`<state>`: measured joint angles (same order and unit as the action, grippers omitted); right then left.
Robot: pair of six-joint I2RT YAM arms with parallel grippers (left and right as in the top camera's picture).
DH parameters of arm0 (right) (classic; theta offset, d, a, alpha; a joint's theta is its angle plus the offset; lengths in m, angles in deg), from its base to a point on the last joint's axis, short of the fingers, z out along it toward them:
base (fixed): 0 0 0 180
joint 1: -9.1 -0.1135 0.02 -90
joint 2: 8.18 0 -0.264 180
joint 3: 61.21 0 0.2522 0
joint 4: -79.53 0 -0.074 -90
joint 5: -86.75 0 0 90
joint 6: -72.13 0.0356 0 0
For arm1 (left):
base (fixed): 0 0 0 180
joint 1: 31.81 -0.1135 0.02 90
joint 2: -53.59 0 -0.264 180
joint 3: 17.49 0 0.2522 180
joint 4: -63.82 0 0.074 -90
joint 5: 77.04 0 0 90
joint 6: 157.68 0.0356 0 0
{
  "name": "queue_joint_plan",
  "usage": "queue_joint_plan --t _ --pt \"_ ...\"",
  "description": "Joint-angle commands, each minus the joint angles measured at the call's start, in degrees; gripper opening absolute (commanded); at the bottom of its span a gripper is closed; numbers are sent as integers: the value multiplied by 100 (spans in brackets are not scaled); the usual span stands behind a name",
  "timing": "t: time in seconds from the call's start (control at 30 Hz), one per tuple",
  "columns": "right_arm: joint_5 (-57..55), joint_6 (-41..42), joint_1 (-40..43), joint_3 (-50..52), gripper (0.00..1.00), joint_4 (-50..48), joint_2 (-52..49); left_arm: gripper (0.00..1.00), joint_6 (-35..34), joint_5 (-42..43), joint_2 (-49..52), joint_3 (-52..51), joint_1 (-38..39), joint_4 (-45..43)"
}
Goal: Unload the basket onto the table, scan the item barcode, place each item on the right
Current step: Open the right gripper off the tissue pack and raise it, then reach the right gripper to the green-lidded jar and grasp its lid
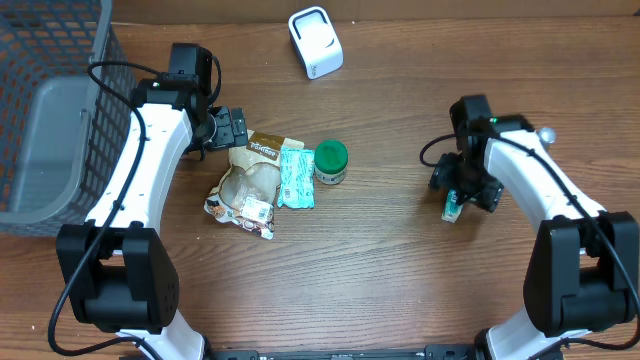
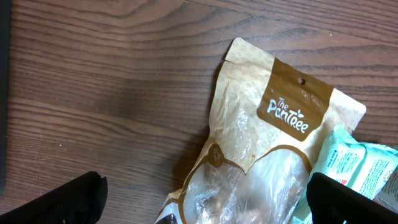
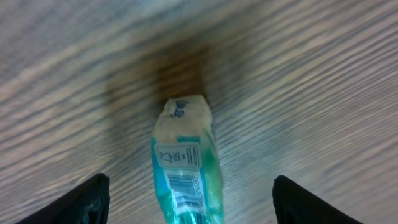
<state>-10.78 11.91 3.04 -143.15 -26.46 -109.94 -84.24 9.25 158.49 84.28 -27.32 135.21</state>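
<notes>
Slim teal-and-white barcoded tube [image 3: 185, 168] lies on wooden worktop [image 1: 400, 280], well right of white boxy scanner [image 1: 315, 42], nearer us. Our right tool [image 1: 462, 188] hangs over it, spread wide, touching nothing; tube's long axis runs down gap. Right arm nearer; we judge grasp comes next.

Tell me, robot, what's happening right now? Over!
Left gripper open beside snack pouch. Right gripper open, teal tube lying between fingers, barcode showing. Nothing between tube and white scanner.
</notes>
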Motion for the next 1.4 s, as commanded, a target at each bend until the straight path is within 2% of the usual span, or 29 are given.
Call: queue_joint_plan --t 0.0,0.1,0.13,0.17,0.23,0.27,0.3,0.33,0.37,0.4,0.53,0.6,0.67,0.73,0.77,0.8,0.87,0.9,0.93,1.1,1.27,1.37 --pt "120 22 -35 315 77 -275 81 100 -17 -33 -44 66 2 0" --pt "120 22 -35 538 66 -592 81 100 -17 -33 -44 66 2 0" --pt "118 15 -35 590 52 -688 81 100 -17 -31 -44 66 2 0" --pt "118 -28 -35 623 33 -763 81 100 -17 -33 -44 66 2 0" --pt "118 -28 -31 632 13 -807 81 100 -17 -33 -44 66 2 0" --pt "118 -33 -28 632 12 -822 81 100 -17 -33 -44 66 2 -2" --pt "118 -85 -28 632 21 -846 81 100 -17 -33 -44 66 2 0" --pt "118 -153 -28 632 41 -879 81 100 -17 -31 -44 66 2 0" --pt "116 -199 -28 632 54 -907 81 100 -17 -33 -44 66 2 0" --pt "116 -225 -28 632 56 -935 81 100 -17 -31 -44 66 2 0" --pt "50 -326 -28 632 64 -1156 81 100 -17 -33 -44 66 2 0" --pt "-15 -326 -28 632 63 -1266 81 100 -17 -33 -44 66 2 0" --pt "-35 -328 -28 632 53 -1333 81 100 -17 -31 -44 66 2 0" --pt "-33 -326 -28 632 33 -1357 81 99 -17 -33 -44 66 2 0" --pt "-35 -328 -28 632 32 -1357 81 100 -17 -33 -44 66 2 0" --pt "-35 -328 -28 632 36 -1362 81 100 -17 -33 -44 66 2 0" --pt "-57 -328 -28 632 64 -1388 81 100 -17 -33 -44 66 2 0" --pt "-94 -350 -28 632 73 -1408 81 100 -17 -33 -44 66 2 0" --pt "-138 -420 -28 632 76 -1438 81 100 -17 -33 -44 66 2 0" --pt "-208 -1115 -28 260 80 -1414 83 100 -17 -33 -44 66 2 0" --pt "-101 -1123 -28 -907 84 -584 83 100 -17 -33 -44 66 2 0" --pt "476 -1128 -66 -1451 84 -328 83 100 -17 -33 -44 66 2 0"
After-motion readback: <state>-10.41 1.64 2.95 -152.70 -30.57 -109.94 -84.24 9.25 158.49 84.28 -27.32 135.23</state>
